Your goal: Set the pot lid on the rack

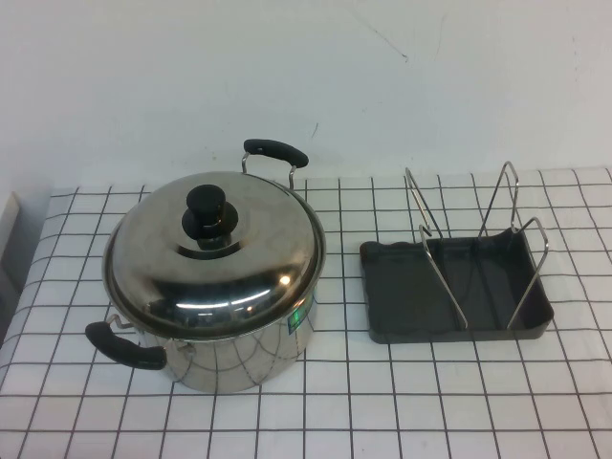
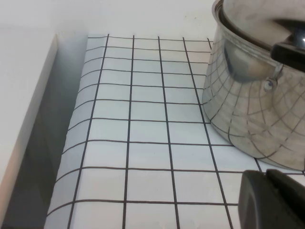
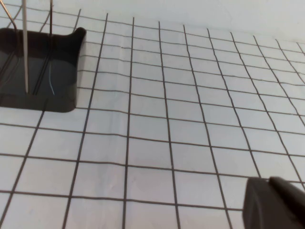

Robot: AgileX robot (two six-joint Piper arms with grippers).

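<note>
The pot lid, shiny steel with a black knob, sits closed on the steel pot at the left of the table. The rack, a dark grey tray with upright wire loops, stands to the pot's right. Neither gripper shows in the high view. In the left wrist view, my left gripper is shut and empty, low over the cloth just short of the pot's wall. In the right wrist view, my right gripper is shut and empty, over the cloth well away from the rack's corner.
A white checked cloth covers the table. The pot has two black handles, one at the back and one at the front left. A white wall stands behind the table, and a white ledge runs along its left edge.
</note>
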